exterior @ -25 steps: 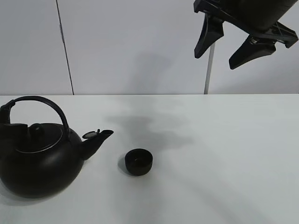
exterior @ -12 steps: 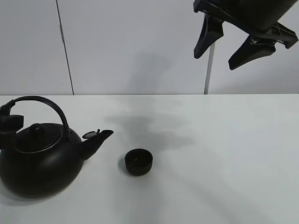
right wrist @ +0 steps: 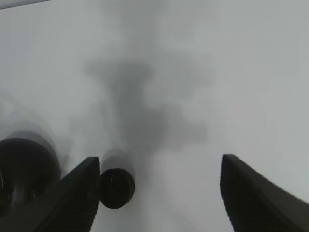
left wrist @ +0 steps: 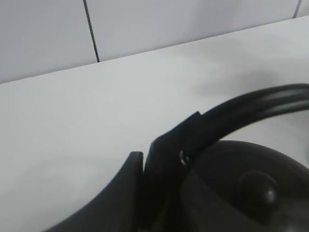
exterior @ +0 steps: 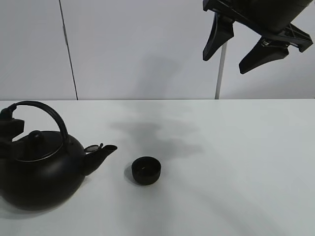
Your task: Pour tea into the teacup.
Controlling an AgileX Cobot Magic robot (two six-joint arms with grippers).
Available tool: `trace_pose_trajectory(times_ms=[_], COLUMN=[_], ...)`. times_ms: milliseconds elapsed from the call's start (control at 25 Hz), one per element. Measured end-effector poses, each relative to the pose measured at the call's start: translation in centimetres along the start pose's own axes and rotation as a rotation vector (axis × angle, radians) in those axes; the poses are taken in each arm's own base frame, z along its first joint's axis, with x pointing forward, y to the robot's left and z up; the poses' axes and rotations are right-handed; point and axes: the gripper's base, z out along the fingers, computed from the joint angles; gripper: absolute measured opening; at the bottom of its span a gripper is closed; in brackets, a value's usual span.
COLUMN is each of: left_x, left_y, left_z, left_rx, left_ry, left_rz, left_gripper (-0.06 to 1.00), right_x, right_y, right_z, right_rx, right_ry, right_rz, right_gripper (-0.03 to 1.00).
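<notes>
The big black kettle [exterior: 42, 174] with arched handle stands at the table's left, spout pointing right toward the teacup [exterior: 146, 170], a small low black cup a short gap from the spout. My left gripper [exterior: 9, 129] is shut on the handle's left end; in the left wrist view one dark finger [left wrist: 126, 186] presses against the handle [left wrist: 251, 105] above the lid knob [left wrist: 258, 191]. My right gripper [exterior: 237, 46] hangs open and empty high at the back right. The right wrist view shows the teacup [right wrist: 117, 187] and kettle [right wrist: 24, 169] far below its spread fingers [right wrist: 256, 193].
The white table [exterior: 236, 162] stretches to the right of the cup, with the arm's soft shadow [exterior: 157, 135] behind the cup. A light wall with a dark vertical seam [exterior: 69, 54] and a pale post [exterior: 220, 73] backs the table.
The kettle has shifted a little to the left with the left gripper on its handle, and its spout has dipped slightly. The right gripper and the teacup have stayed in place.
</notes>
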Motion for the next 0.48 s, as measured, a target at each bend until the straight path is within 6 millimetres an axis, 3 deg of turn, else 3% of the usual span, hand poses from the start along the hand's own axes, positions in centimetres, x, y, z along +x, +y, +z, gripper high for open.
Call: trace_pose_trajectory(times_ms=[240,480], left_x=[-1.4,-4.6], left_y=[-0.2,-0.3], left_z=[0.3,0.3], left_rx=[0.038,0.043], left_ry=[-0.014,-0.120], left_rz=[0.030,0.016], left_gripper=[0.11,0.11], right_x=[0.8,1.4], right_y=[-0.1,-0.1], right_z=[0.0,-0.1], right_rx=[0.007,0.012], right_ry=[0.089,0.158], right_rz=[0.000,0.000], right_gripper=[0.48,0.48])
